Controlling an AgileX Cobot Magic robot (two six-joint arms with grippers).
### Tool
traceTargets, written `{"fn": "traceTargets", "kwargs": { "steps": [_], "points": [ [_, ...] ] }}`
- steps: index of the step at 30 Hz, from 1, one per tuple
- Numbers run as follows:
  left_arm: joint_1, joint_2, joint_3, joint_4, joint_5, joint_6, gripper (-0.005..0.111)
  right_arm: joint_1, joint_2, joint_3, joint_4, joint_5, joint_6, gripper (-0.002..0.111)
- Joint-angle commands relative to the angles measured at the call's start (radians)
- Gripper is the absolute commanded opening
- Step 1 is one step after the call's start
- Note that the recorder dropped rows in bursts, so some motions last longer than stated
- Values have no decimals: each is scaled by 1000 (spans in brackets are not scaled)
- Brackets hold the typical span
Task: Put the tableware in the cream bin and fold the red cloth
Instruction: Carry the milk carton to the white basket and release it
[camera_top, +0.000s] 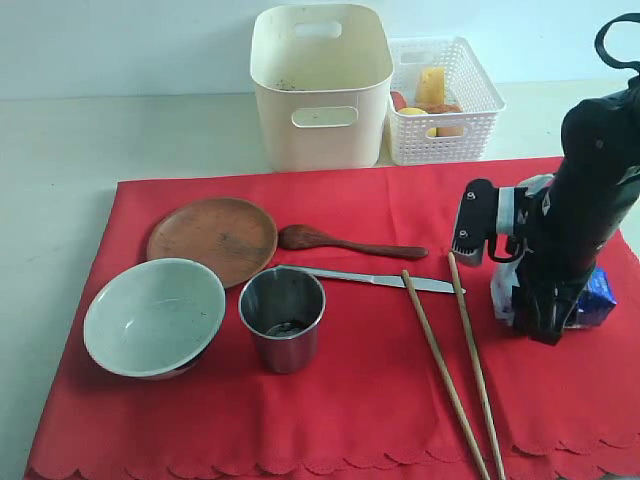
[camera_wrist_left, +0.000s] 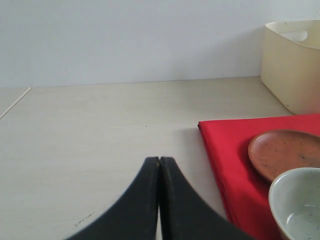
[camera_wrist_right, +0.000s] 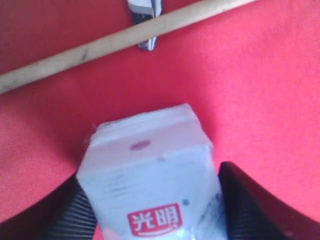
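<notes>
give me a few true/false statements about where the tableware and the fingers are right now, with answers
1. The round brown wooden plate lies inside the tall cream plastic bin. False: it lies on the bright red cloth, outside the bin.
2. The fingers of the right gripper flank the blue-white milk carton. True.
3. The fingers of the left gripper stand wide open. False: they are pressed together.
4. The steel cup stands upright beside the pale green-white bowl. True.
</notes>
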Motion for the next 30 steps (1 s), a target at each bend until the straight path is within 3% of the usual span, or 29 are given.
{"fn": "traceTargets", "kwargs": {
  "steps": [1, 8, 19, 23, 30],
  "points": [
    [1, -6, -1, -6, -2, -4, 3, 0, -1, 5, -6, -9, 53, 40],
    [1, -6, -1, -6, -2, -4, 3, 0, -47, -2, -6, -3, 159, 0],
    [1, -6, -1, -6, -2, -4, 3, 0, -220, -189, -6, -30, 422, 0],
    [1, -6, -1, -6, -2, -4, 3, 0, -220, -243, -1, -223, 699, 0],
    [1, -6, -1, -6, -2, -4, 3, 0, -154, -247, -3, -565, 823, 0]
  ]
}}
